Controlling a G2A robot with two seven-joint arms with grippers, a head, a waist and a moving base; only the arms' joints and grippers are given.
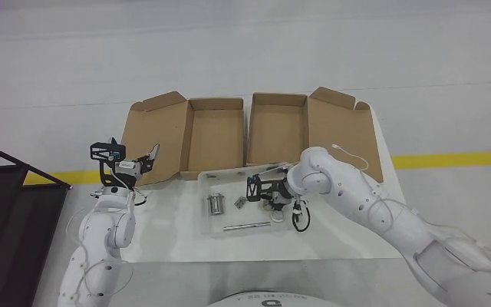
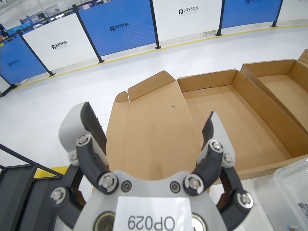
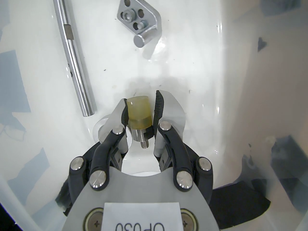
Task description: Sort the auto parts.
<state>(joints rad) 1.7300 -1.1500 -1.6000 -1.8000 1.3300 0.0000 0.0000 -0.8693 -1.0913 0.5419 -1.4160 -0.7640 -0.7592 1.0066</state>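
My right pincer [image 3: 141, 99] is down inside the clear tray [image 3: 192, 73] and around an amber-capped stud [image 3: 139, 114] but not closed on it, a gap left between the cap and the right pad. The stud's threaded metal end points back toward my wrist. I cannot tell whether it still touches the tray floor. A steel rod [image 3: 72, 51] lies just beside it in the tray, and a flat bracket [image 3: 138, 20] with several holes lies farther ahead. From above, a ribbed metal part [image 1: 215, 204] sits in the tray too, near the bracket.

My left pincer [image 2: 151, 121] hangs with its fingers wide apart and nothing between them, over the outer flap of the left cardboard box [image 2: 228, 111]. The right cardboard box [image 1: 276, 130] stands open beside that one, both behind the tray on the surface [image 1: 169, 222].
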